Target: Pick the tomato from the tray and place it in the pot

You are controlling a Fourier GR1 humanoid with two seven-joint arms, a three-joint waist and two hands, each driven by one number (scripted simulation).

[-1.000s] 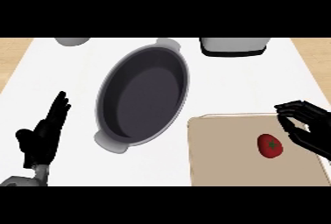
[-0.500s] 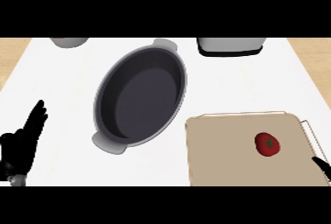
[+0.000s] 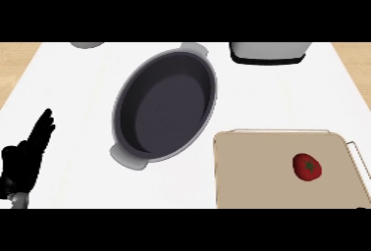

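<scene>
Tomato (image 3: 307, 166) lies alone on tan tray (image 3: 253, 171), grey oval pot (image 3: 165, 109) beside it on white tabletop (image 3: 72, 88); left robot hand (image 3: 25, 157) open, holding nothing.

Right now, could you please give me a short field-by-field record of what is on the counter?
tomato: lying on the tray, right side
tray: lower right of the counter, beside the pot
pot: centre, nothing inside
left hand: open, fingers up, resting at the lower left edge
right hand: not in view
task state: tomato not yet picked up
</scene>
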